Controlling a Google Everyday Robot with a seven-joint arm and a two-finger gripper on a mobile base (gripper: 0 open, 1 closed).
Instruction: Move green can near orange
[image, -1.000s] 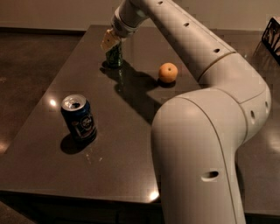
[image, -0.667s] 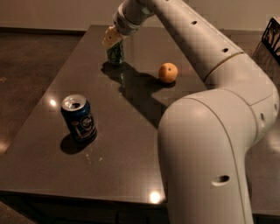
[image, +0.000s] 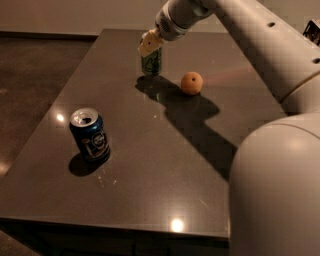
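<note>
At about eight o'clock on the table (image: 150, 200) stands a blue can (image: 90, 136), well apart from the rest and no part of the job. Toward twelve o'clock the green can (image: 151, 62) is held upright just off the table, with the gripper (image: 150, 44) clamped on its top. The orange (image: 192, 83) lies near it, at the can's four o'clock, not touching. I judge the move nearly done: perhaps a slight nudge closer, then lower, release and lift clear.
</note>
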